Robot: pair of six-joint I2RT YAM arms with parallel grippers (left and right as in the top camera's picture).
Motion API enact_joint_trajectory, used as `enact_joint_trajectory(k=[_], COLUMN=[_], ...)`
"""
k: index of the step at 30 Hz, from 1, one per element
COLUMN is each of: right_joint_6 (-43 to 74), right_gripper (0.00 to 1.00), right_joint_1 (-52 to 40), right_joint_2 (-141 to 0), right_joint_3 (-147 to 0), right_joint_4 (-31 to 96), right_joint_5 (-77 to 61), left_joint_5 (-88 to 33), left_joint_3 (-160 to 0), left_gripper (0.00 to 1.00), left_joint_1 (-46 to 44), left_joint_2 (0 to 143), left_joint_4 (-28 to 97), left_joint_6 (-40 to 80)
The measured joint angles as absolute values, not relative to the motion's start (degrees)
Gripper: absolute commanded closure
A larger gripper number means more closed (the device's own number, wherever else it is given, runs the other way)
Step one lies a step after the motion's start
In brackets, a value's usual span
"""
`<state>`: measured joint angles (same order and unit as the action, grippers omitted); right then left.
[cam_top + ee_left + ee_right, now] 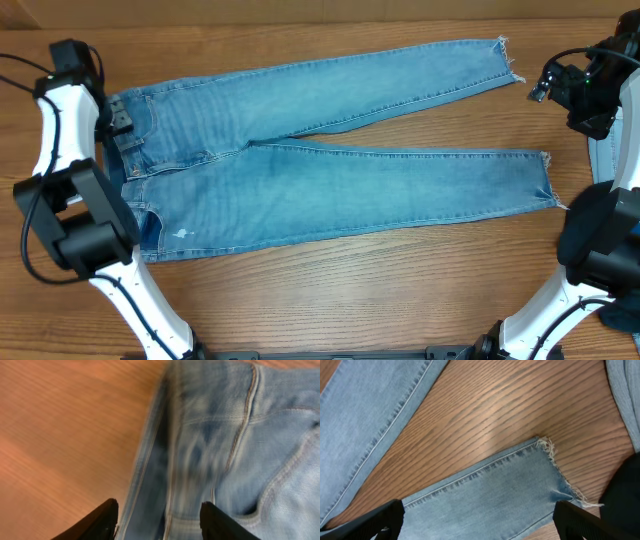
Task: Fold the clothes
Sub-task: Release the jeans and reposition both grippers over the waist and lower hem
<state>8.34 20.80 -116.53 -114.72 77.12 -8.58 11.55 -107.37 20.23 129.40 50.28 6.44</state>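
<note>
The light blue jeans [300,180] lie spread flat on the wooden table, waistband at the left and both frayed leg hems pointing right. My left gripper [120,118] hovers at the waistband's far corner. In the left wrist view the left gripper [160,520] is open, with blurred denim [225,435] and a pocket seam under the gap. My right gripper [540,85] is near the leg ends. The right wrist view shows the right gripper [480,520] wide open over one leg's frayed hem [555,460], holding nothing.
A pale blue-grey cloth [600,150] lies at the table's right edge, and the same cloth [625,395] shows in the right wrist view. A dark item [620,318] sits at the bottom right. Bare wood [350,290] runs along the front.
</note>
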Motion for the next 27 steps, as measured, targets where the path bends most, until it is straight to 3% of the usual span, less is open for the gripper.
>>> enact_joint_trajectory(k=[4, 6, 8, 9, 18, 19, 21, 23, 27], right_joint_6=[8.3, 8.4, 8.4, 8.3, 8.3, 8.3, 8.4, 8.3, 7.3], right_gripper=[0.0, 0.0, 0.0, 0.0, 0.0, 0.0, 0.0, 0.0, 0.14], right_joint_1=[20.8, 20.8, 20.8, 20.8, 20.8, 20.8, 20.8, 20.8, 20.8], right_joint_2=[-116.5, -116.5, -116.5, -116.5, -116.5, -116.5, -116.5, -116.5, -116.5], right_joint_3=[-114.7, -114.7, -114.7, -114.7, -114.7, -114.7, -114.7, -114.7, -114.7], right_joint_4=[77.2, 77.1, 77.1, 77.1, 77.2, 77.2, 77.1, 77.3, 79.1], right_joint_5=[-8.5, -8.6, -8.5, -8.6, -8.5, -8.6, -8.6, -8.6, -8.6], left_joint_5=[4.8, 3.0, 2.1, 1.9, 5.6, 6.8, 8.2, 8.1, 1.0], left_joint_3=[-107.2, -107.2, -107.2, -107.2, -111.5, -112.9, -114.0, -114.0, -114.6], left_gripper=[0.41, 0.46, 0.7, 0.96, 0.96, 0.94, 0.76, 0.67, 0.68], left_joint_1=[20.3, 20.3, 20.2, 20.1, 19.8, 20.3, 21.4, 22.0, 21.9], left_joint_2=[134.2, 134.2, 134.2, 134.2, 134.3, 134.3, 134.3, 134.3, 134.3], left_joint_4=[44.3, 41.4, 38.9, 38.0, 36.6, 36.6, 36.3, 36.6, 47.7], left_joint_6=[0.7, -0.7, -1.5, -1.8, 5.0, 7.7, 11.9, 13.4, 12.7])
